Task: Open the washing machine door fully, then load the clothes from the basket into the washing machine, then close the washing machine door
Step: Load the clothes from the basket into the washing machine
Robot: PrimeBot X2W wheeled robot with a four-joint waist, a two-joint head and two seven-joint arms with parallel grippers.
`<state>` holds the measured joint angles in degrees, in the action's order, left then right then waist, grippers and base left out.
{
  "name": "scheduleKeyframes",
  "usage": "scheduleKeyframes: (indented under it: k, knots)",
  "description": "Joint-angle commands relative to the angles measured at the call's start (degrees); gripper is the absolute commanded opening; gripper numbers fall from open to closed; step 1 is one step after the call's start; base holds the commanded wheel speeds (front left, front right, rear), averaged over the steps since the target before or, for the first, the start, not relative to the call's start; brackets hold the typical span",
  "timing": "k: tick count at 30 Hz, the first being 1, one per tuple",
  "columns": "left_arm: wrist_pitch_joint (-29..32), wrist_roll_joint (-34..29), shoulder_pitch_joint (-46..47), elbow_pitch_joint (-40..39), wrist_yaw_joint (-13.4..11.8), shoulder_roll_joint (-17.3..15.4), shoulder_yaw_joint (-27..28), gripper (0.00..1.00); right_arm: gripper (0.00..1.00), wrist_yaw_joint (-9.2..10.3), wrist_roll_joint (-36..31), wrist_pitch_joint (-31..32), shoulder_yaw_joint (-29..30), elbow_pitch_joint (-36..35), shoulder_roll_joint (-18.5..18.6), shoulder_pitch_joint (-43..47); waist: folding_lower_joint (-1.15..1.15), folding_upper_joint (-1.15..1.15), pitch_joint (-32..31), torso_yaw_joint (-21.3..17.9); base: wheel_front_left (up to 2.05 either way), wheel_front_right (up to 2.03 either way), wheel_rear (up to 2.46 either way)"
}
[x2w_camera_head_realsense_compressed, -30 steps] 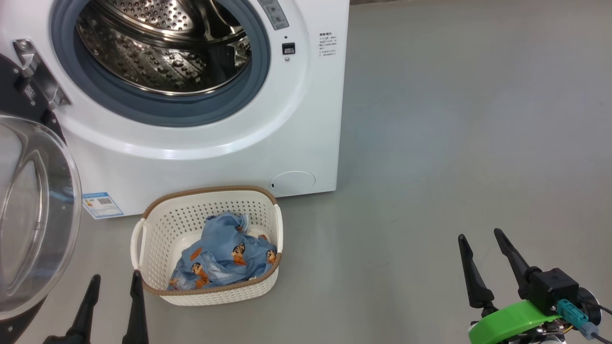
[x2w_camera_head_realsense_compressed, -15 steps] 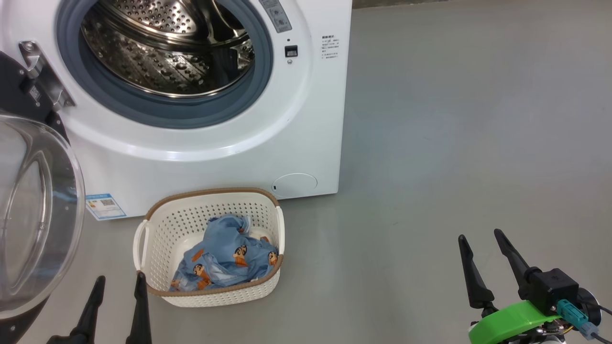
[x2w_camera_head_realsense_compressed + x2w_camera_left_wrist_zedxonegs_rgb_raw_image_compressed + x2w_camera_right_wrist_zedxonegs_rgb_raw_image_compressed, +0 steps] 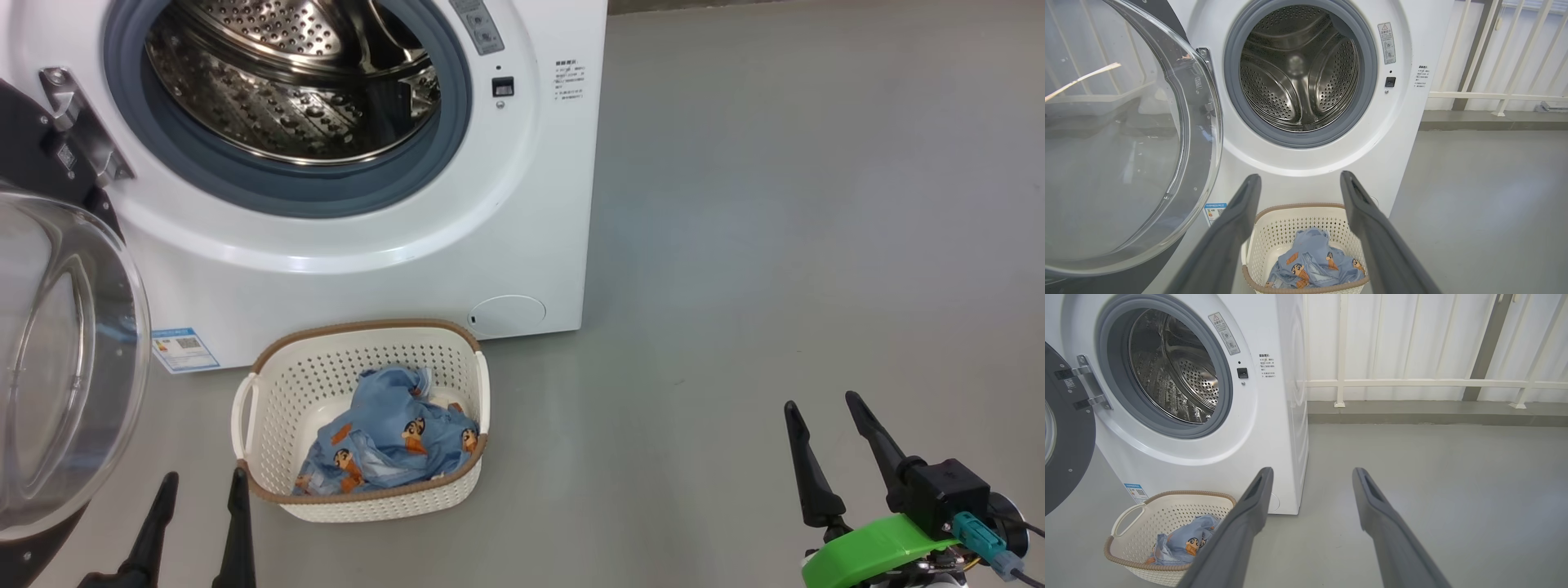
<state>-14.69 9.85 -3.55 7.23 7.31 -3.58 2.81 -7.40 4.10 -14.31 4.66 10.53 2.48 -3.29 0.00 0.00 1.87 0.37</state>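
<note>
In front of the washing machine [image 3: 531, 204], on the grey floor, I list: the washing machine door [image 3: 49, 367], swung out to the left, so I count the opening as done or nearly so; the drum [image 3: 286, 82], bare; the basket [image 3: 277, 392], just near of the machine, the clothes [image 3: 392, 441] heaped inside, none loaded; left gripper [image 3: 204, 474], jaws wide, empty, beside the basket's near left corner; right gripper [image 3: 820, 400], jaws wide, empty, well off right; loading and closing remain, by my reckoning.
</note>
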Motion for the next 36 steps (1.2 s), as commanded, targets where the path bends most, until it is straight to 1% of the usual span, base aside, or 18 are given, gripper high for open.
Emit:
scheduleKeyframes:
  k: [1,7,12,17,24,28,36]
  knots:
    - [-0.31,0.2,1.51,-1.05,0.17,-0.92,1.94,1.0,1.0,-0.09,0.37,-0.69,-1.11,-1.44,0.4,-0.02,0.0,0.0,0.15,0.1,0.0,0.0,0.0]
    - [-0.31,0.13,1.68,-0.77,0.17,-0.79,2.16,1.0,1.0,-0.09,0.27,-0.69,-1.17,-1.38,0.4,-0.02,0.0,0.0,0.22,0.22,0.17,-0.17,0.0]
    - [-0.31,-0.07,1.83,-0.48,0.17,-0.7,2.56,1.0,1.0,-0.09,0.22,-0.69,-1.09,-1.36,0.4,-0.08,0.0,0.0,0.38,0.26,0.87,-0.87,0.0]
    - [-0.31,-0.12,2.03,-0.39,0.17,-0.64,2.83,1.0,1.0,-0.09,0.36,-0.69,-1.04,-1.31,0.4,-0.18,0.0,0.0,0.69,0.27,1.55,-1.55,0.0]
    - [-0.31,0.11,2.63,-1.25,0.17,-0.5,3.46,1.0,1.0,-0.09,0.54,-0.69,-0.94,-1.24,0.4,-0.47,0.0,0.0,1.23,0.18,2.07,-2.07,0.0]
    - [-0.31,-0.86,2.65,-1.72,0.17,-0.21,4.47,1.0,1.0,-0.09,0.43,-0.69,-0.78,-1.25,0.4,-0.54,0.0,0.0,1.47,0.17,1.75,-1.75,0.0]
    - [-0.31,-1.1,2.85,-1.66,0.17,0.21,4.85,1.0,1.0,-0.09,0.43,-0.69,-0.68,-1.4,0.4,-0.88,0.0,0.0,2.13,0.24,0.86,-0.86,0.0]
